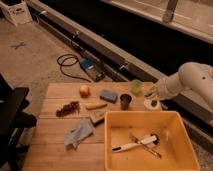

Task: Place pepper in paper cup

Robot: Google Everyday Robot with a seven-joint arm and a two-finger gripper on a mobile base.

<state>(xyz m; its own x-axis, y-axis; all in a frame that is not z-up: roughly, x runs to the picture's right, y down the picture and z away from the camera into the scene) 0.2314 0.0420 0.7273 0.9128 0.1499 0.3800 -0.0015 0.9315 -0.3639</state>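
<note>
The pepper [136,86], a small pale-green lump, sits at the far edge of the wooden table [55,145], just behind the dark cup [125,101]. The paper cup [152,104], a white disc, stands at the table's right edge, right of the dark cup. My gripper [150,93] comes in from the right on the white arm [190,80]. It hangs high above the table, in front of the paper cup in the view, a short way right of the pepper. The pepper lies apart from the gripper.
A large yellow bin [172,122] with utensils fills the front right. An orange-red fruit [84,90], a blue sponge [108,95], a yellow fruit [95,105], a dark bunch [68,108] and a blue cloth [79,132] lie on the table. A black chair [12,120] stands at left.
</note>
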